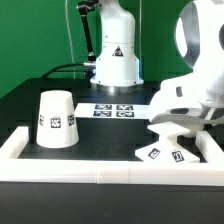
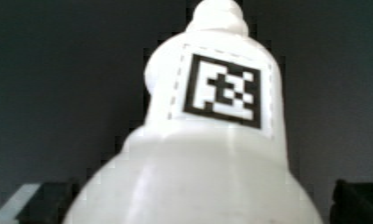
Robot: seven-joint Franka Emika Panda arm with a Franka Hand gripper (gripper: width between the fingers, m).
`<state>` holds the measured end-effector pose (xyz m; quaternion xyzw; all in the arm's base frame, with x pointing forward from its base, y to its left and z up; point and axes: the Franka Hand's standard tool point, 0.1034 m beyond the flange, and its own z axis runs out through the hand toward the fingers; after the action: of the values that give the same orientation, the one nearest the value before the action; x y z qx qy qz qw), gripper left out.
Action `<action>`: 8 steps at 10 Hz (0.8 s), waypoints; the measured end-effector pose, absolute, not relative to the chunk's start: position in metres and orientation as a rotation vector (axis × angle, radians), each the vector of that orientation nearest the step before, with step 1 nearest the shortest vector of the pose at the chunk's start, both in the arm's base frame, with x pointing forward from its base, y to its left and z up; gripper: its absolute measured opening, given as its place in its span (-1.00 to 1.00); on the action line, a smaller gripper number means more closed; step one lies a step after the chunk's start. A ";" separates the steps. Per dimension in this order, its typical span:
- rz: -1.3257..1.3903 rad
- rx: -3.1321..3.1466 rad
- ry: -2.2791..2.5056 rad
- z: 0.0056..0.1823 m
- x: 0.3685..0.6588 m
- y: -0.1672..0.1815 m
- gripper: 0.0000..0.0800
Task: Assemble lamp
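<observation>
Gripping the bulb (image 2: 186,165) in the pincer (image 2: 192,205), neck pointing away from it; base (image 1: 165,152) just below, shade (image 1: 56,120) well apart.

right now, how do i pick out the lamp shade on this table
On the black table inside the white wall, look to the exterior view's left. The shade stands there alone, a white tapered cup, wide end down. Unlike the flat marker board and waisted base, it stands tall, square tags on its side.
</observation>
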<state>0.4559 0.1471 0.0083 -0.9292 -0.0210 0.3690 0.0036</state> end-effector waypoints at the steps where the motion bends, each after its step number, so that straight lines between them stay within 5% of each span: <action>1: 1.158 -2.912 -0.066 0.008 0.456 0.147 0.51; 6: 1.145 -2.906 -0.076 0.011 0.459 0.142 0.43; 8: 1.122 -2.879 -0.138 0.027 0.465 0.130 0.43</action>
<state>0.4649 0.1295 0.0271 -0.9305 -0.0447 0.3627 0.0243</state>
